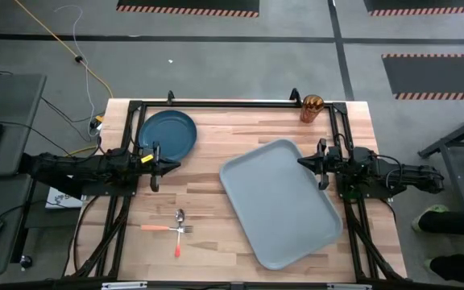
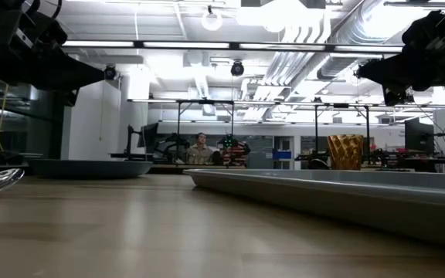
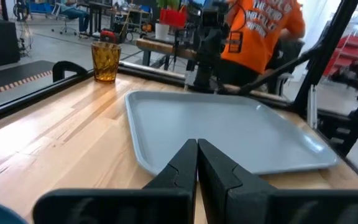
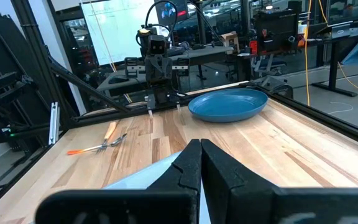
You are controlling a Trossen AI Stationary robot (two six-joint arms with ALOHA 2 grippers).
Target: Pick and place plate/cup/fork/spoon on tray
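Observation:
The dark blue plate (image 1: 166, 135) rests on the table at the far left; it also shows in the right wrist view (image 4: 229, 104). The amber cup (image 1: 311, 108) stands upright at the far edge, right of centre. The grey-blue tray (image 1: 280, 201) lies flat, turned at a slant, right of centre. The fork (image 1: 167, 229) and the spoon (image 1: 179, 234) lie crossed near the front left. My left gripper (image 1: 174, 166) is shut and empty, above the table just near of the plate. My right gripper (image 1: 303, 162) is shut and empty, above the tray's far right rim.
A black frame (image 1: 232, 105) runs along the table's far edge and down both sides. Bare wood (image 1: 200, 177) lies between the plate, the utensils and the tray. A person in an orange shirt (image 3: 260, 31) stands beyond the table's right side.

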